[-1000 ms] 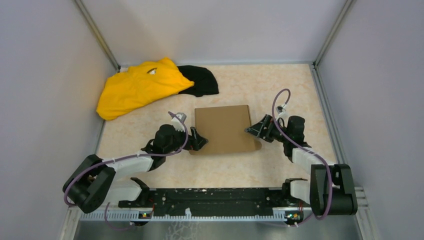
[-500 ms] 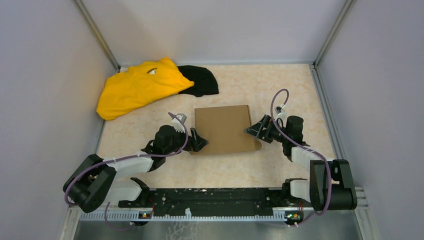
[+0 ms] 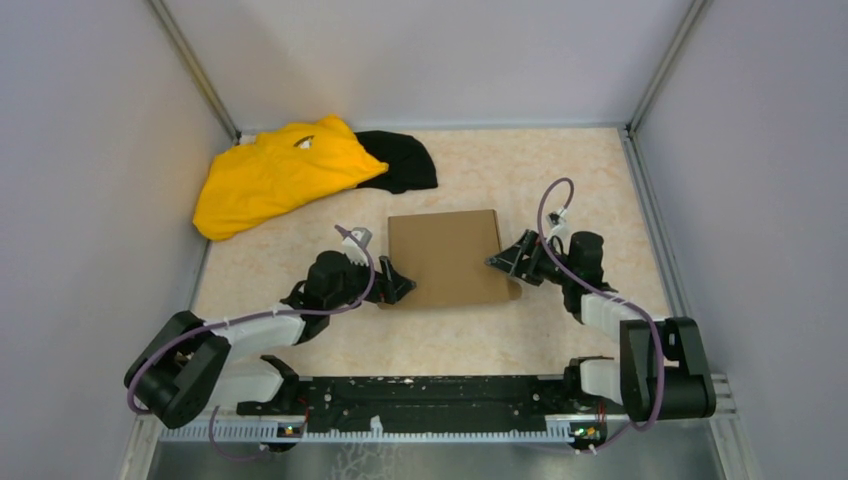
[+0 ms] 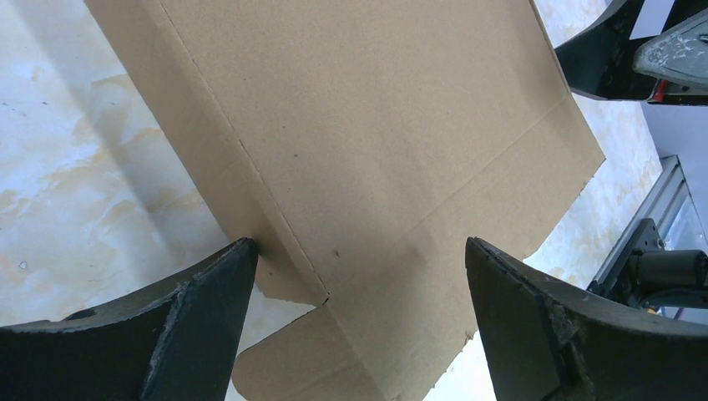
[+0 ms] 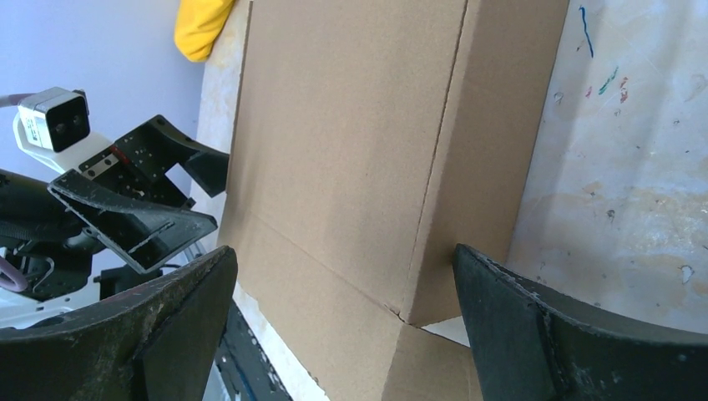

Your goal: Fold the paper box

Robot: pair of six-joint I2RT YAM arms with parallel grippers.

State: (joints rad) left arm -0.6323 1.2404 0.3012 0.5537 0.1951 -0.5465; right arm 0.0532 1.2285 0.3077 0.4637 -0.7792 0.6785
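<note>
left gripper (image 3: 396, 281): fingers spread wide, low over the table and holding nothing. It straddles the near-left corner of the paper box (image 3: 446, 256).
left fingers (image 4: 196, 322): the box's left side wall runs up to one tip. I cannot tell whether they touch.
right gripper (image 3: 503, 259): fingers spread wide, holding nothing, at the box's right edge.
right fingers (image 5: 522, 322): the box's right side wall and near-right corner sit between them in the right wrist view.
paper box: plain brown cardboard, shallow and rectangular. It lies flat at mid-table between the two grippers, and a small flap shows at its near edge.
box edges: the far edge and most of the near edge are free of either arm.
table (image 3: 575, 170): bare marbled surface shows far right of the box, and near it toward the black rail (image 3: 430, 392).
yellow cloth (image 3: 275, 175): heaped at far left, apart from the box.
black cloth (image 3: 405, 160): just beside the yellow cloth, near the box's far-left corner but apart from it.
walls (image 3: 90, 200): they close in the left, far and right sides.
</note>
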